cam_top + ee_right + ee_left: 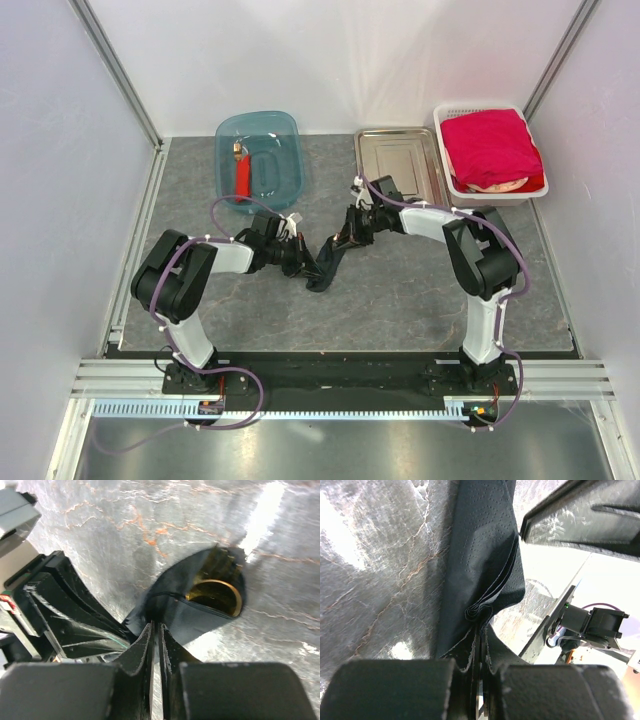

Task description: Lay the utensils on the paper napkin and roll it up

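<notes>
A: Where's the napkin (322,275)?

B: Mid-table, between the two arms. It's rolled into a dark, crumpled tube that runs from the far right to the near left. The top view doesn't show whether its near end touches the table (420,300).

A: Left gripper (300,258)?

B: Its fingers are almost together, clamped on the napkin. The left wrist view shows folded paper layers bunched right at the fingertips (487,635). The rest of the roll runs away from the gripper over the grey surface.

A: Right gripper (340,243)?

B: Its jaws are shut just over the far end of the roll. In the right wrist view, the napkin lies beyond the shut tips. The left gripper is just to the left of it there, very close.

A: Utensils?

B: One utensil (219,592) is visible, a curved gold edge inside the open end of the roll, wrapped in black paper. There's no telling which piece it is or how many are in there.

A: Anything else on the table?

B: A blue tub (285,135) sits far left, with a red-handled tool (242,175) lying in it. A steel tray (400,170) is far right of centre. A white basket (450,180) is just beside the tray at the far right, holding a red cloth (490,145). All are well apart from the grippers.
</notes>
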Controlling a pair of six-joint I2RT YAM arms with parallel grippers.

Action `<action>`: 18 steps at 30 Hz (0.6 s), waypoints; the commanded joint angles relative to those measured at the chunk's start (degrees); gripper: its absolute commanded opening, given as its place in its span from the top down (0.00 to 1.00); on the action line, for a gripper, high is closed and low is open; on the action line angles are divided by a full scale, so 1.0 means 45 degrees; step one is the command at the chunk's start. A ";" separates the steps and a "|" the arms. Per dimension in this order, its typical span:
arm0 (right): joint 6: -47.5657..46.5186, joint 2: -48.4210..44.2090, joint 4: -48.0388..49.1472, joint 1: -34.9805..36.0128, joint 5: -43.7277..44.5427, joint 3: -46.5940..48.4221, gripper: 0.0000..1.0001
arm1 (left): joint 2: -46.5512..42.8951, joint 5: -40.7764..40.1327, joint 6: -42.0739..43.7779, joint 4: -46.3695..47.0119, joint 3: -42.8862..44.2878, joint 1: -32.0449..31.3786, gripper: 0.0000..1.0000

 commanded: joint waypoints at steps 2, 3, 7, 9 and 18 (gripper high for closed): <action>0.1679 -0.0108 0.2400 -0.0298 -0.0791 -0.1326 0.89 | 0.0595 -0.1602 0.0809 -0.0811 0.0013 0.0140 0.98; 0.1758 -0.0069 0.2483 -0.0279 -0.0772 -0.1426 0.89 | 0.0596 -0.1582 0.0809 -0.0791 -0.0006 0.0120 0.98; 0.2246 0.0457 0.3362 -0.0279 -0.0773 -0.1758 0.91 | 0.0635 -0.1582 0.0867 -0.0791 0.0033 0.0140 0.98; 0.2286 0.0634 0.3499 -0.0298 -0.0752 -0.1798 0.92 | 0.0635 -0.1563 0.0887 -0.0830 0.0053 0.0140 0.98; 0.3339 0.0478 0.4631 -0.0318 -0.1435 -0.2052 0.93 | 0.0615 -0.1582 0.0965 -0.0889 0.0052 0.0159 0.98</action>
